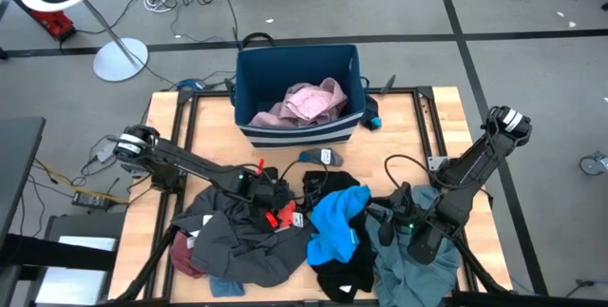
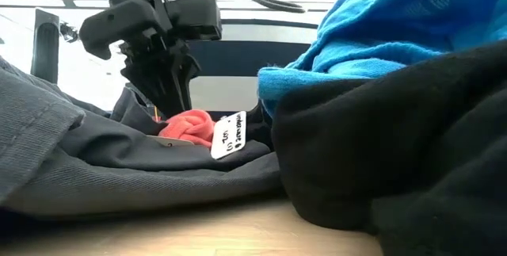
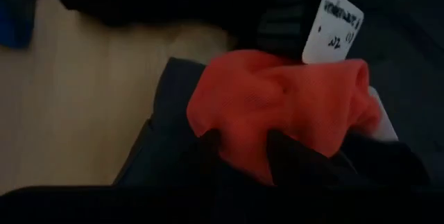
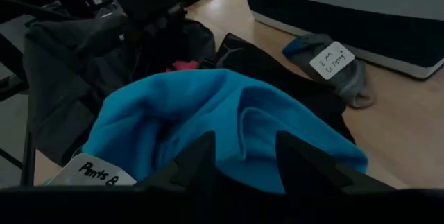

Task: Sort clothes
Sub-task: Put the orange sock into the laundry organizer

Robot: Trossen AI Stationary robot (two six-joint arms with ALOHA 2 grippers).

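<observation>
Your left hand [image 1: 275,214] is part open around the small red piece [image 3: 277,109], which lies on the dark grey garment [image 1: 237,236] near the middle of the surface [image 1: 161,122]. Your right hand [image 4: 239,158] is part open and empty near the bright blue garment [image 1: 337,221], which sits beside black fabric [image 2: 396,153]. A pink garment [image 1: 309,103] lies in the bin [image 1: 247,69] at the far edge. Bare wood shows either side of the bin.
</observation>
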